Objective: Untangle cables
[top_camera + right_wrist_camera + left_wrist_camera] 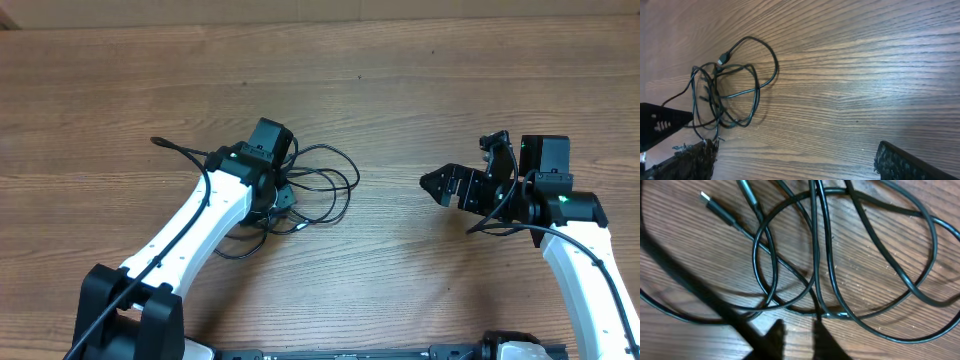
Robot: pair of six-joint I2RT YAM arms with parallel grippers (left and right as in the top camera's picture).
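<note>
The thin black cables (322, 183) lie in a tangled heap of overlapping loops on the wooden table, left of centre. My left arm's own cable loops out to the far left. My left gripper (284, 196) is low over the heap. In the left wrist view its fingers (799, 336) are slightly apart with bare wood between them. A cable strand (814, 230) runs down to the right fingertip, and a plug tip (707, 200) lies at the upper left. My right gripper (435, 187) is open wide and empty, to the right of the heap. It faces the cables (756, 87).
Wooden tabletop (400, 90) all around. The left arm's white link (190, 225) reaches in from the near left and covers part of the heap. The right arm (570, 240) stands at the near right.
</note>
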